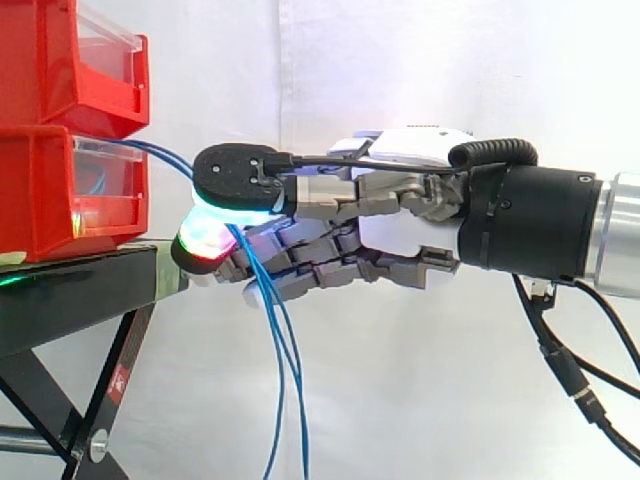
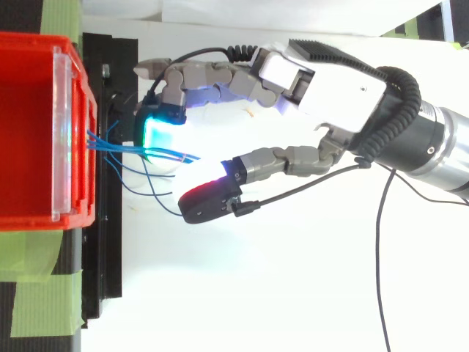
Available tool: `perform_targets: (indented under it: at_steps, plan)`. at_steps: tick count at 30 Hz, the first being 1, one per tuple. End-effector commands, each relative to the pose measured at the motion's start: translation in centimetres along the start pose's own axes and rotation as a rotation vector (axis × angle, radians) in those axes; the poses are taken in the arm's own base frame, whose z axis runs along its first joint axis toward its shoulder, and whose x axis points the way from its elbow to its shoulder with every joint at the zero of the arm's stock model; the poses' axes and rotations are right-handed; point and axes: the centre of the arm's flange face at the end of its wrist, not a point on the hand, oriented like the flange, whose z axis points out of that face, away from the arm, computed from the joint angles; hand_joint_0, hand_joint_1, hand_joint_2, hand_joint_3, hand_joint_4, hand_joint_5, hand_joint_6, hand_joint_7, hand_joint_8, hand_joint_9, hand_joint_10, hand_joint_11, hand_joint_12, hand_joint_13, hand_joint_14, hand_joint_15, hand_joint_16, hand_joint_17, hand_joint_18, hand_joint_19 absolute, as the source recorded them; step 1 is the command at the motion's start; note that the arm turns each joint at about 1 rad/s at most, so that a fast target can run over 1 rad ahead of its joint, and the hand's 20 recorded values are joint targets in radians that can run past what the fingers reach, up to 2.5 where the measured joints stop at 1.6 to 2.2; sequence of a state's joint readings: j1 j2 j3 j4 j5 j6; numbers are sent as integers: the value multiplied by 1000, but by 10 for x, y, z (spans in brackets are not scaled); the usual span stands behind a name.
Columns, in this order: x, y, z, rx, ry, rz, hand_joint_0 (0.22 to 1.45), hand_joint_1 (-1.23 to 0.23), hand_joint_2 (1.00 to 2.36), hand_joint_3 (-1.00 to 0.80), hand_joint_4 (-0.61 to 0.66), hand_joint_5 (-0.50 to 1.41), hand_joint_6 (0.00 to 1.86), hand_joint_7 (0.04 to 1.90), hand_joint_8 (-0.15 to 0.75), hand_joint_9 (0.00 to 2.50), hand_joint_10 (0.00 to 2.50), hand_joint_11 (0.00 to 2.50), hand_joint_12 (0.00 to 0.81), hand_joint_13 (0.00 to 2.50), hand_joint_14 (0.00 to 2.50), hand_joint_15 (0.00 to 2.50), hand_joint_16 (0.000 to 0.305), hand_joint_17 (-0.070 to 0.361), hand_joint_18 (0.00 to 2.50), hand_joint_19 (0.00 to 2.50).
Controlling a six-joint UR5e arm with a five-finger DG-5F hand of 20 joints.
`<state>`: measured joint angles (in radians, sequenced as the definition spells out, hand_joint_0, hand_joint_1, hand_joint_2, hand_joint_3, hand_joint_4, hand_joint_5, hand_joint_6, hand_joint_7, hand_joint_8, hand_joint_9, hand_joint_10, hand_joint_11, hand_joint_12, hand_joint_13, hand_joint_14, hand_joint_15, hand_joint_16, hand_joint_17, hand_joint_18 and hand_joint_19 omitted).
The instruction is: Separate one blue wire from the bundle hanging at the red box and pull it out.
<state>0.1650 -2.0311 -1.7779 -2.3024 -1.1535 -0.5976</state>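
Blue wires hang bunched from the lower red bin, across my fingers.
My hand is unclenched, thumb well apart, nothing pinched; closing now could catch several wires and drag the bundle.

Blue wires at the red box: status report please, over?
Hand in among the blue wires, grip not clear. Wires hang from the red box, none pulled free yet. Nothing else in the way.

blk stand, grn tape, wht curtain
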Motion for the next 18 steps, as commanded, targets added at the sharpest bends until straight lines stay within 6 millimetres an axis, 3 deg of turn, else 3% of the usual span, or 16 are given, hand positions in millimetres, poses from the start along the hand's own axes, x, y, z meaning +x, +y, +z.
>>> perform_targets:
  at_steps: [1,18]
  plan:
    - [-3,-1,0,5,-3,2,634,-624,1009,-411,249,-109,502,1298,316,672,9,301,338,366,6,174,45,102,374,427]
    - [-17,2,1,9,-16,-2,641,-678,1009,-405,247,-103,500,1377,318,681,9,321,341,374,7,184,45,102,383,424]
